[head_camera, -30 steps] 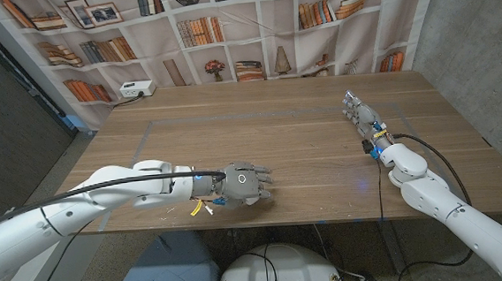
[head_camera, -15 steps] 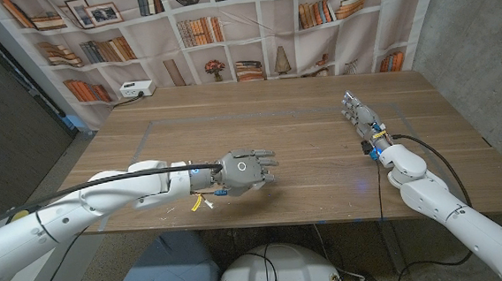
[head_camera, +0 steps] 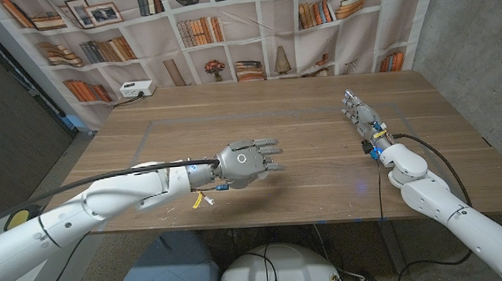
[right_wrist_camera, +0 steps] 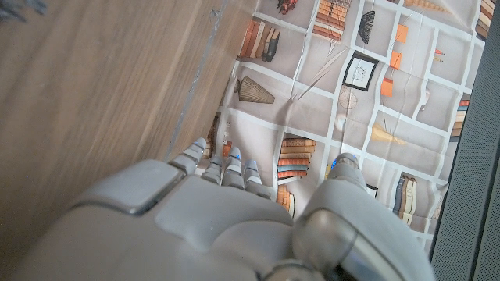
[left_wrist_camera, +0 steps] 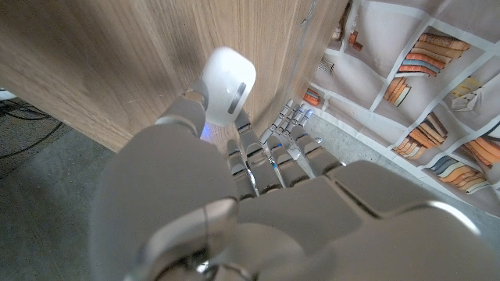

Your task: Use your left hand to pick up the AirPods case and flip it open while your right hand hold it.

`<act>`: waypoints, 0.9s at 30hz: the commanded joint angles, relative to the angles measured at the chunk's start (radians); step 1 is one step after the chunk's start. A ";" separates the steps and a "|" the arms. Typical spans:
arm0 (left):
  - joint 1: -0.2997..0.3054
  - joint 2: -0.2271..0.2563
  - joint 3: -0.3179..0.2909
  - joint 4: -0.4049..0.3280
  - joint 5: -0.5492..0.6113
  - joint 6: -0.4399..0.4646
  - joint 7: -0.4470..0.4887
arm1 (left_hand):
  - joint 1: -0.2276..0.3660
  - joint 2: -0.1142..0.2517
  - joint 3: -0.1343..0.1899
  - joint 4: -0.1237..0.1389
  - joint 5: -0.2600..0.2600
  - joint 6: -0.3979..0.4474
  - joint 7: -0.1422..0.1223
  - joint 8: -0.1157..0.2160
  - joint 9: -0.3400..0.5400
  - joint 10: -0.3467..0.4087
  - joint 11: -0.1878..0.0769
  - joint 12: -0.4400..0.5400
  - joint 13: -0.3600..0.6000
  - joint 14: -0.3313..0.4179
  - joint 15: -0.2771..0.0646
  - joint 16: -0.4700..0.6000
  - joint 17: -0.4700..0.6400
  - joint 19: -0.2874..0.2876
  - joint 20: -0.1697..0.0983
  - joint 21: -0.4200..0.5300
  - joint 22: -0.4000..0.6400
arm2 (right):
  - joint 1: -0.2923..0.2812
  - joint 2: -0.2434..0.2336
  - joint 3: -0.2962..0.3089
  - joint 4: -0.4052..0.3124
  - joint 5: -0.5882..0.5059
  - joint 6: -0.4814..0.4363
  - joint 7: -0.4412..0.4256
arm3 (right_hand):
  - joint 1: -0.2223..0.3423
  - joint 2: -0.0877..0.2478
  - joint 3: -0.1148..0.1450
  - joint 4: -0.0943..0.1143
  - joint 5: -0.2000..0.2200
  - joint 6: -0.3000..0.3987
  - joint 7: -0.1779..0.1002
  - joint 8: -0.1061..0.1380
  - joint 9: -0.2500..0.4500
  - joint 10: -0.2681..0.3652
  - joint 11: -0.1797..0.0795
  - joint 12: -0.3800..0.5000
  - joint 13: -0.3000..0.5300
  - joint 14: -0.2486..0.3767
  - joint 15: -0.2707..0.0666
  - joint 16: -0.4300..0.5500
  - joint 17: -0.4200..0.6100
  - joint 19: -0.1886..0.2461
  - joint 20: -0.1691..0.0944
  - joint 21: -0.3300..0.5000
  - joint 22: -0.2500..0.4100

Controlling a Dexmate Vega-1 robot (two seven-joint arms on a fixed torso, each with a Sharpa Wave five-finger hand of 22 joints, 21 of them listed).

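So left hand (head_camera: 246,161) up off the wooden table (head_camera: 303,128), pinching the white AirPods case (left_wrist_camera: 226,84) between thumb and fingers | right hand (head_camera: 356,114) on the table's right side, fingers straight, holding nothing

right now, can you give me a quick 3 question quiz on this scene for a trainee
1. True or false: the right hand is touching the AirPods case.
2. Which hand holds the case? A) left hand B) right hand C) neither
3. Fill in: the backdrop behind the table is printed with ____.

Key: 1 false; 2 A; 3 bookshelves
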 commanded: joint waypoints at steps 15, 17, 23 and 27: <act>0.039 -0.090 0.030 0.043 -0.033 0.174 0.169 | 0.011 0.010 -0.013 0.002 0.007 0.022 0.000 0.002 0.003 0.088 -0.073 0.006 0.049 0.014 -0.018 0.003 0.004 0.013 -0.003 0.005 0.003 | 0.003 -0.005 0.003 -0.023 -0.002 -0.011 -0.004 | 0.006 -0.003 0.008 -0.001 -0.003 -0.002 -0.005 0.006 0.002 0.001 0.001 0.000 0.005 -0.024 -0.004 0.004 0.002 -0.004 0.003 0.007 0.006; 0.039 -0.092 0.029 0.043 -0.037 0.180 0.178 | 0.012 0.010 -0.014 0.002 0.007 0.023 0.000 0.001 0.003 0.088 -0.073 0.006 0.049 0.014 -0.019 0.002 0.004 0.014 -0.003 0.006 0.003 | 0.003 -0.003 0.004 -0.021 0.003 -0.009 -0.001 | 0.006 -0.003 0.009 -0.001 -0.003 -0.002 -0.005 0.006 0.002 0.001 0.001 0.000 0.005 -0.024 -0.005 0.004 0.002 -0.003 0.003 0.007 0.006; 0.026 -0.098 0.032 0.045 -0.035 0.187 0.206 | 0.012 0.011 -0.017 0.002 0.007 0.025 0.000 0.001 0.003 0.091 -0.073 0.006 0.050 0.015 -0.021 0.002 0.004 0.017 -0.005 0.006 0.003 | 0.012 0.003 0.005 -0.009 0.007 0.000 0.009 | 0.006 -0.003 0.009 -0.001 -0.003 -0.002 -0.005 0.006 0.002 0.001 0.001 0.000 0.005 -0.024 -0.005 0.004 0.002 -0.003 0.003 0.007 0.006; 0.020 -0.106 0.032 0.047 -0.037 0.196 0.220 | 0.013 0.011 -0.020 0.002 0.007 0.027 -0.001 0.001 0.003 0.094 -0.073 0.007 0.051 0.018 -0.023 0.003 0.004 0.018 -0.005 0.006 0.004 | 0.014 0.003 0.003 -0.006 0.007 -0.001 0.011 | 0.005 -0.003 0.009 -0.001 -0.003 -0.002 -0.005 0.006 0.002 0.001 0.002 0.000 0.005 -0.024 -0.005 0.004 0.002 -0.003 0.003 0.007 0.006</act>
